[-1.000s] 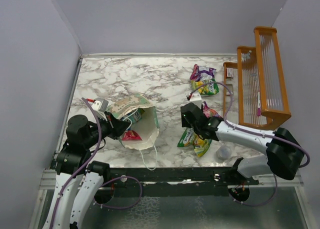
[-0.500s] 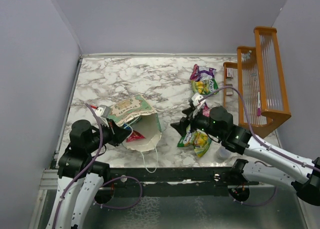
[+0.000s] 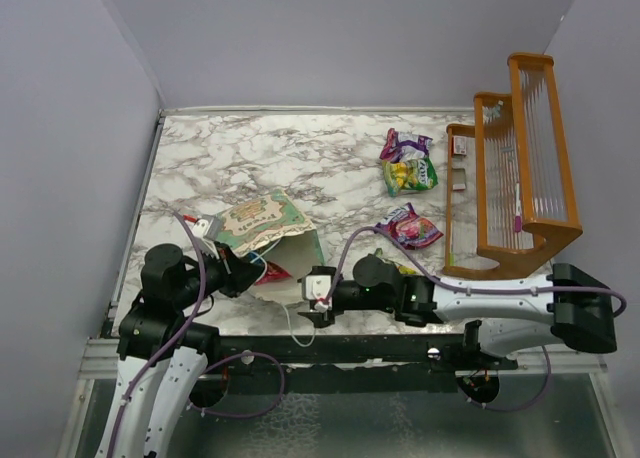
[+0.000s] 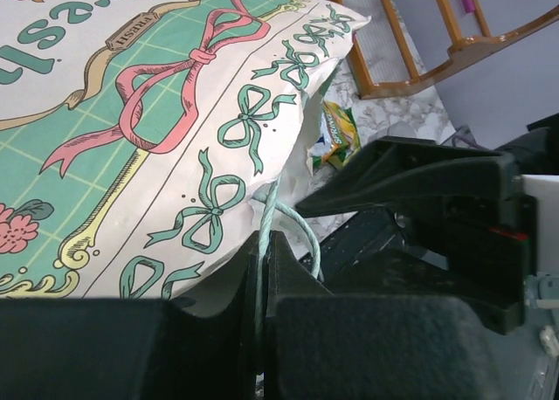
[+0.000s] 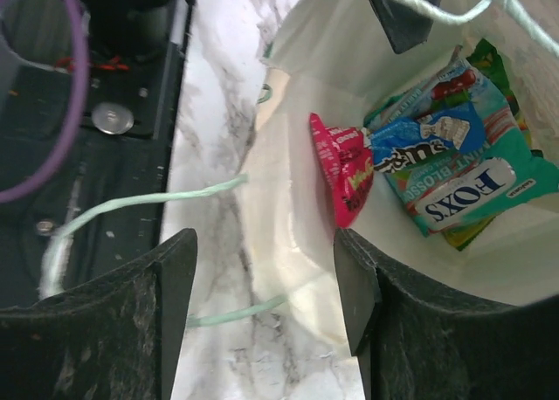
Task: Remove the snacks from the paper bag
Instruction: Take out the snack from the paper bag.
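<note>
The mint-green paper bag lies on its side, its white mouth facing the near edge. My left gripper is shut on the bag's string handle at the upper rim. My right gripper is open and empty just in front of the mouth, its fingers astride the lower lip. Inside lie a red packet, a blue one, a teal packet and a green one. Other snacks lie on the table: a green-yellow-purple cluster and a pink-purple packet.
An orange wooden rack stands along the right side. A green-yellow packet lies partly under my right arm. The loose second string handle trails over the marble toward the black front rail.
My right arm has swung left from the packets on the table and come up in front of the bag's mouth. My left gripper keeps its hold on the handle, barely moved.
</note>
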Robot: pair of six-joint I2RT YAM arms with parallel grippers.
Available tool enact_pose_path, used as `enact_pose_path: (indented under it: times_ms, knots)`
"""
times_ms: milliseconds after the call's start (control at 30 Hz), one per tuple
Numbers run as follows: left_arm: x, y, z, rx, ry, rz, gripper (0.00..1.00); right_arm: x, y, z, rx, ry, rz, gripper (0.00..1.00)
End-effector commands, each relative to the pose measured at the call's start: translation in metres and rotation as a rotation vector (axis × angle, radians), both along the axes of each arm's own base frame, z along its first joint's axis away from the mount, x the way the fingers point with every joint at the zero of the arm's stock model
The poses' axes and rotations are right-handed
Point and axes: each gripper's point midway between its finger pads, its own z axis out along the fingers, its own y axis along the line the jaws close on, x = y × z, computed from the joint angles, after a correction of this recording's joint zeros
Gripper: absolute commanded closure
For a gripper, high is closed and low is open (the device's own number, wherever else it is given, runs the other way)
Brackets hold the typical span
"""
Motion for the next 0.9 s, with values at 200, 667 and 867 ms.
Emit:
enact_pose_path:
  times_ms: [200,667,867]
  knots:
    - [-0.001,-0.012,0.019,-0.071,-0.053,-0.071,1.0,0.059,0.046,-0.003,-0.023,-0.245,-0.164,0.47]
    - [0.007,-0.008,0.029,-0.055,-0.064,-0.027,1.0,0.075,0.083,-0.069,-0.103,-0.239,-0.185,0.27]
    - [0.006,-0.008,0.032,-0.053,-0.067,-0.032,1.0,0.099,0.109,-0.083,-0.088,-0.247,-0.259,0.32]
